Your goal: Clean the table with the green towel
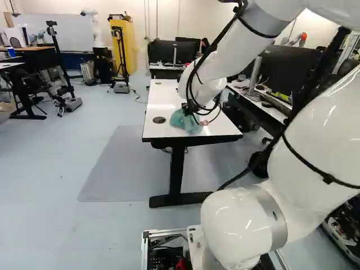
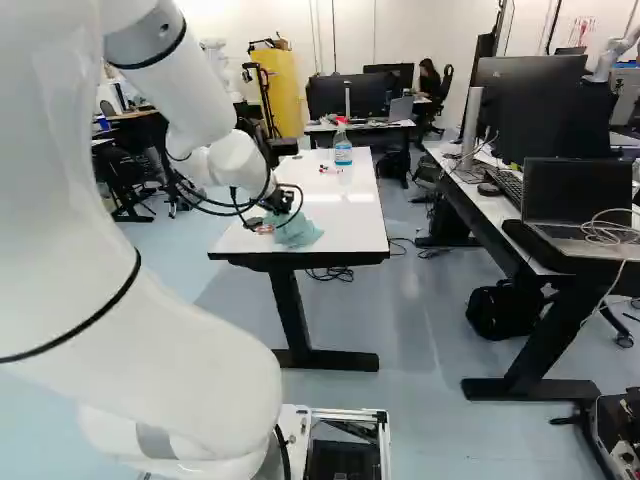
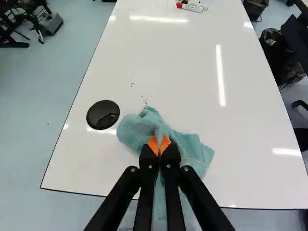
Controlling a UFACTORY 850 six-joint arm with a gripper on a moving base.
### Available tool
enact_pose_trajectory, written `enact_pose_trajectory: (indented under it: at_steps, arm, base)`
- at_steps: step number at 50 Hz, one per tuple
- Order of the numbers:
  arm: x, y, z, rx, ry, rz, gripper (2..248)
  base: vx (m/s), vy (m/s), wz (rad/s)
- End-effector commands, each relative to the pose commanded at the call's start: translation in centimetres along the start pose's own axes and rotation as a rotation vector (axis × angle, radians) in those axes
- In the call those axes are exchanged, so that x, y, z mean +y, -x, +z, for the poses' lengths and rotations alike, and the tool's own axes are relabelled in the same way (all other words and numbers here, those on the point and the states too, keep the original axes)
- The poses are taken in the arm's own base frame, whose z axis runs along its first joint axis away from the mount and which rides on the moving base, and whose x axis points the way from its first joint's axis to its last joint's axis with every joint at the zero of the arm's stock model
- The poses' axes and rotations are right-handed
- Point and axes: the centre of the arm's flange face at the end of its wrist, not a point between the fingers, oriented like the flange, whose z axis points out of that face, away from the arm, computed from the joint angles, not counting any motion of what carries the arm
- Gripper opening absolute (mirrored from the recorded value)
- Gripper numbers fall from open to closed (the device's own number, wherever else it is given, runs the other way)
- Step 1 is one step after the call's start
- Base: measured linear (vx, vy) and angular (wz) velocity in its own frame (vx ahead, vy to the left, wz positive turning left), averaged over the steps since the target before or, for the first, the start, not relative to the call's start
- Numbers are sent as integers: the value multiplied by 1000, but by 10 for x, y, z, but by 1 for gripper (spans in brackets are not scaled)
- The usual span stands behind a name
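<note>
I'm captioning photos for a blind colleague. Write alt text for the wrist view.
Black jaws with orange pads pinch a crumpled blue-green towel over a white table. Small dark marks show just ahead of the towel, with a round black cover beside it and markers farther off.

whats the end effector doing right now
End effector: closed on the green towel, pinching a fold between its orange pads.

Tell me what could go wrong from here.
The gripper is shut on the bunched green towel, so loose folds may leave the small dark marks ahead partly unwiped. A sideways stroke might catch the black disc beside the towel. A long stroke toward the far end could knock the markers or the spray bottle.
</note>
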Motion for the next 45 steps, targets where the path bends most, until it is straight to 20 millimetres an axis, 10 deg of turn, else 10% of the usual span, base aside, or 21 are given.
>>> enact_pose_trajectory:
  at_steps: [45]
  arm:
    - [-22, -69, 65, 10, -30, -31, 24]
  base:
    - [0, 0, 0]
